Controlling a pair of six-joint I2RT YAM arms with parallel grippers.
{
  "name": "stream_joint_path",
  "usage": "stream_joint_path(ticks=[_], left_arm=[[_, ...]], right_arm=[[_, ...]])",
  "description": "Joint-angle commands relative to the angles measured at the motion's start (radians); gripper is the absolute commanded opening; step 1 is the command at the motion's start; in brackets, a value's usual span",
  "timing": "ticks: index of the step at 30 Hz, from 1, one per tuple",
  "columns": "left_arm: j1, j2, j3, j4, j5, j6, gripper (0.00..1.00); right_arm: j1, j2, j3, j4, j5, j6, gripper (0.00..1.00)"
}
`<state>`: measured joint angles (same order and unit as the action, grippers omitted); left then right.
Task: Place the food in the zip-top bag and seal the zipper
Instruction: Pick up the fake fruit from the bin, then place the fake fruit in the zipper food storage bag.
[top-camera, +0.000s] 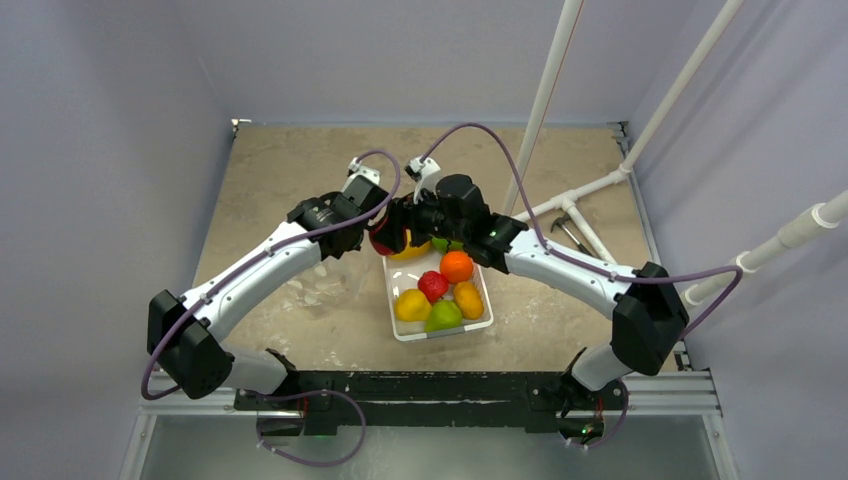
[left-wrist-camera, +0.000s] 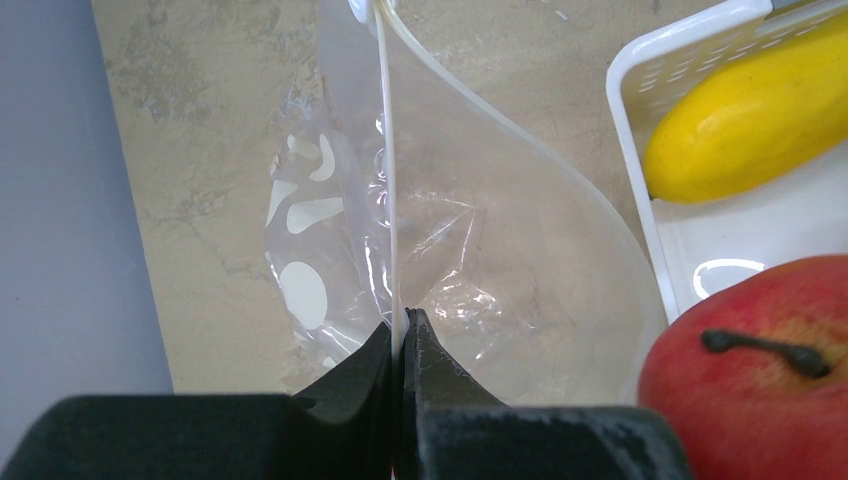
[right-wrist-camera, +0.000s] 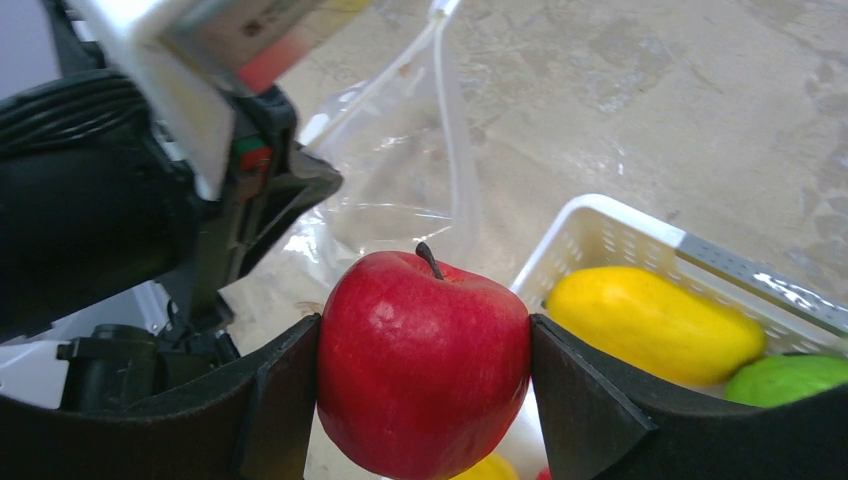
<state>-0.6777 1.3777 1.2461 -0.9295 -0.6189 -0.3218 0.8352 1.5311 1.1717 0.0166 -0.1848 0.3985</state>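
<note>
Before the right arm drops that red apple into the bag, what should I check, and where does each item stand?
1. red apple seated squarely in the right gripper: ok.
2. left gripper shut on the zipper: ok.
3. zip-top bag mouth open, one lip bowed outward: ok.
4. Apple lined up over the mouth: not yet.

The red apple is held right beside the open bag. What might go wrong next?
1. The left hand pinches only one lip of the zip-top bag, so the mouth may sag and the red apple in the right hand could land on the table.
2. The apple pushing against the zipper could tug it out of that pinch.
</note>
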Motion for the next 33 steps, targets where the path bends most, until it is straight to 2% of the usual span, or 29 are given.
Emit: stream_joint_path(ticks=[1, 16, 21, 23, 26, 29, 33], left_arm=[[-0.006, -0.021, 0.042, 0.017, 0.035, -0.001, 0.00], [-0.007, -0.059, 0.058, 0.026, 0.127, -0.026, 0.00], [-0.006, -0.077, 0.062, 0.028, 0.154, -0.031, 0.00], [-0.006, -0.082, 0.068, 0.024, 0.157, -0.034, 0.00], [-0.006, -0.092, 0.070, 0.022, 0.166, -0.039, 0.00], [-0.006, -0.098, 0.067, 0.024, 0.169, -0.042, 0.00], [-0.006, -0.099, 0.060, 0.027, 0.167, -0.046, 0.00]], right_arm=[[0.019, -0.026, 0.022, 0.086, -0.066, -0.017, 0.22], [0.032, 0.063, 0.008, 0.188, -0.096, 0.017, 0.23], [0.034, 0.089, 0.000, 0.203, -0.070, 0.019, 0.29], [0.038, 0.097, 0.000, 0.198, -0.041, 0.017, 0.36], [0.042, 0.100, -0.001, 0.187, 0.010, 0.019, 0.58], [0.044, 0.095, -0.004, 0.187, 0.033, 0.016, 0.73], [0.044, 0.070, -0.002, 0.191, 0.038, 0.009, 0.86]])
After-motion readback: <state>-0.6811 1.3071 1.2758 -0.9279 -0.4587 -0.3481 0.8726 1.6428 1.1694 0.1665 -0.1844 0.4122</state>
